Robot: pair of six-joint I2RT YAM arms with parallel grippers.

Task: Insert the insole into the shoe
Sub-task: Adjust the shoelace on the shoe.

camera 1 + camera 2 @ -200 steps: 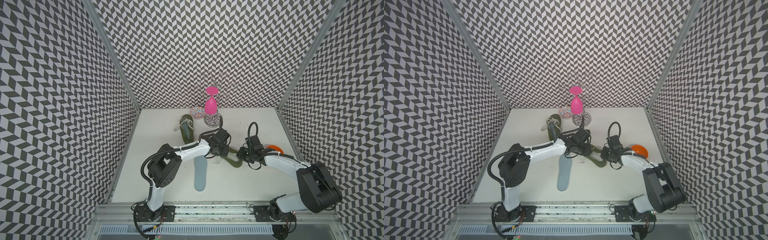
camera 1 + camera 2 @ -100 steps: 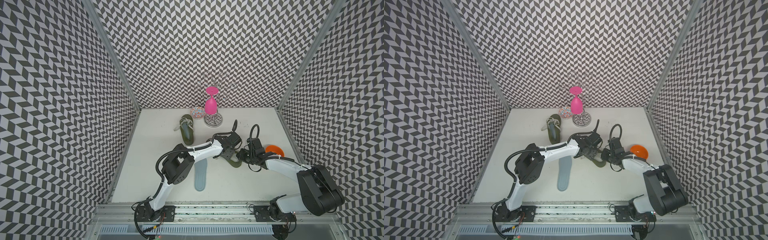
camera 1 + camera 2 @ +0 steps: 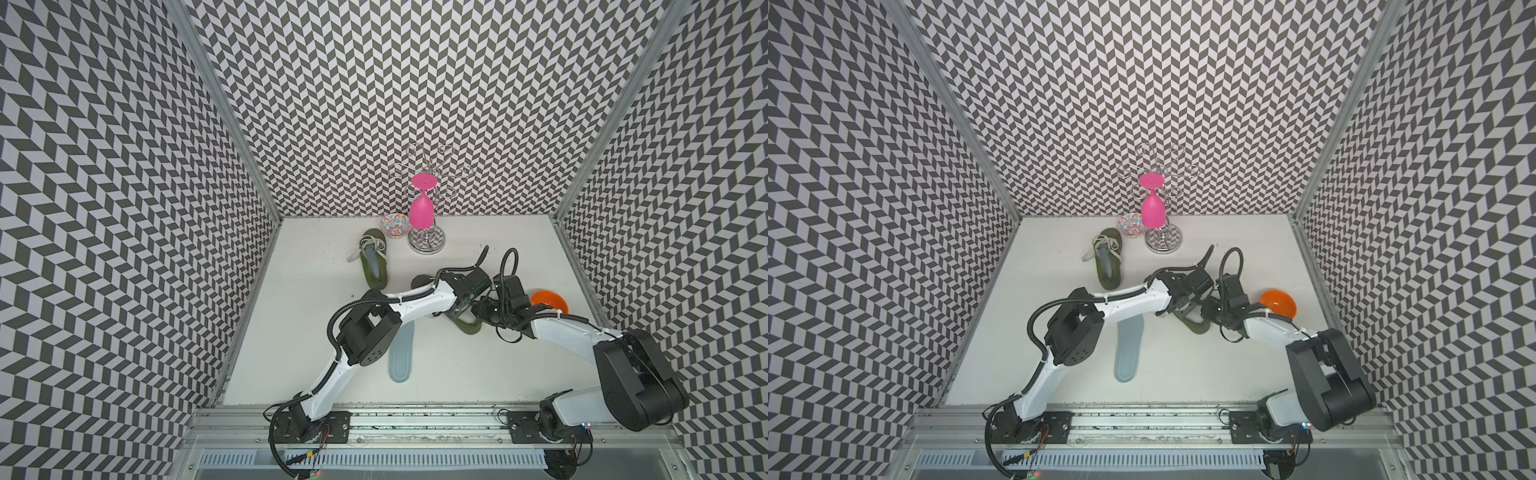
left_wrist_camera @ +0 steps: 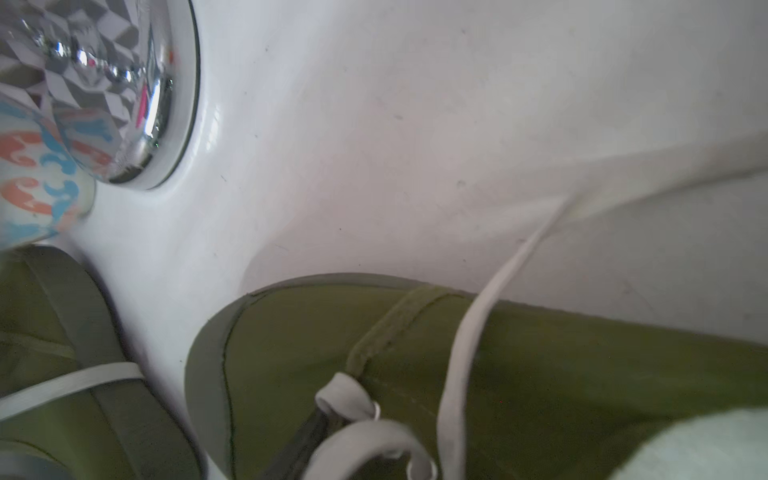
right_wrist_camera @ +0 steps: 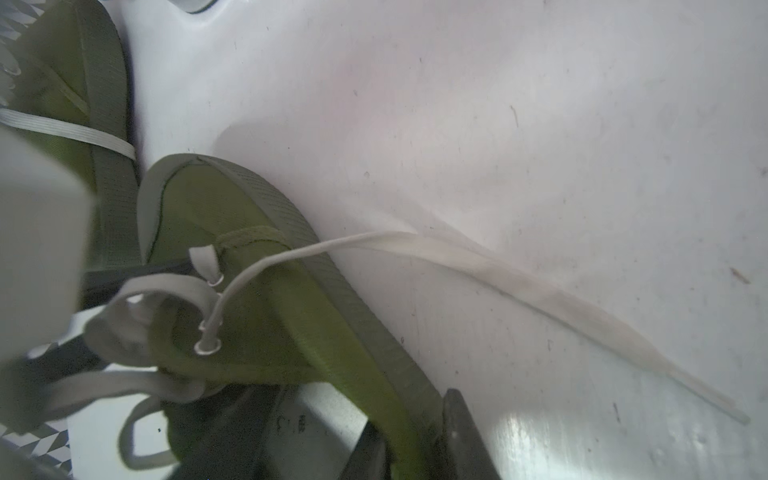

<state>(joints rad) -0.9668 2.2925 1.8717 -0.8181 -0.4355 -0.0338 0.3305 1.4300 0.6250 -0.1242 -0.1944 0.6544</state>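
A second shoe (image 3: 374, 266), olive, lies at the back left of the bench (image 3: 478, 386). Right of it and nearer the front, the pale blue insole (image 3: 401, 357) lies flat on the bench, outside the olive shoe (image 3: 468, 327) at centre. The left jaws hover over that shoe, and they are apart. The right jaws are clamped on the shoe's side wall. An orange bowl (image 3: 549, 300) stands just right.

Matt canvas shoe (image 4: 540, 374), glossy chrome stand (image 4: 141, 83)
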